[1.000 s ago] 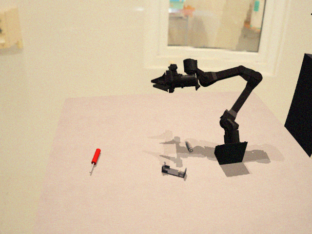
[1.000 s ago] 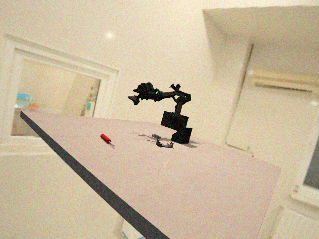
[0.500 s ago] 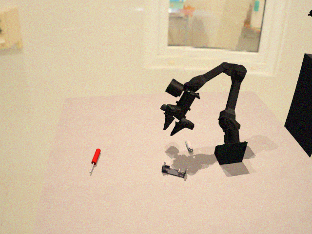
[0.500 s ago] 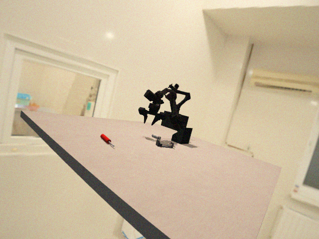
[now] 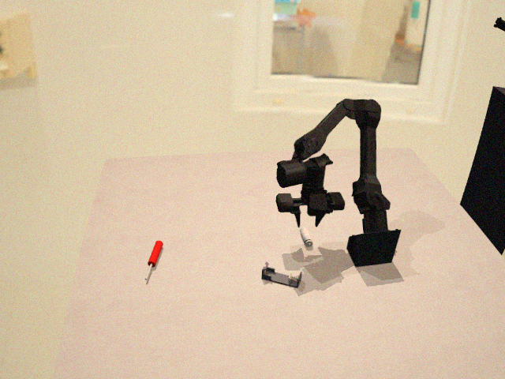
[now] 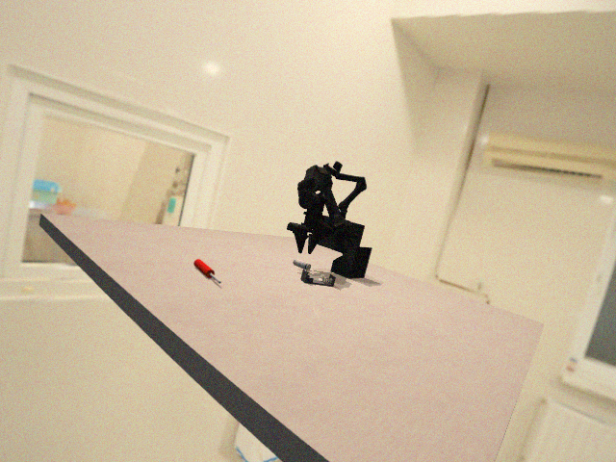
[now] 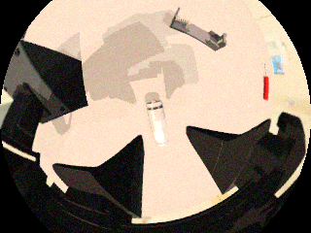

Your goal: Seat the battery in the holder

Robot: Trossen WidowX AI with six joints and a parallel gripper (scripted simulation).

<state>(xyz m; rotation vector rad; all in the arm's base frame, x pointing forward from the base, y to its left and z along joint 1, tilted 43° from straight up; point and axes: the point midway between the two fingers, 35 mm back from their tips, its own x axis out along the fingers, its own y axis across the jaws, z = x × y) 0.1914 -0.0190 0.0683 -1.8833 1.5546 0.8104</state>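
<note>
Above the table, the spread gripper (image 5: 308, 222) is poised empty over the battery (image 5: 305, 236); the holder (image 5: 281, 277) is unfilled.

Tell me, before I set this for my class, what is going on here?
A single robot arm is going after a small battery that lies on the table. Its pincer hangs open just above the battery, fingers pointing down, holding nothing. The black holder sits unfilled a little nearer the camera in the top view. A red screwdriver lies off to the side, untouched.
</note>
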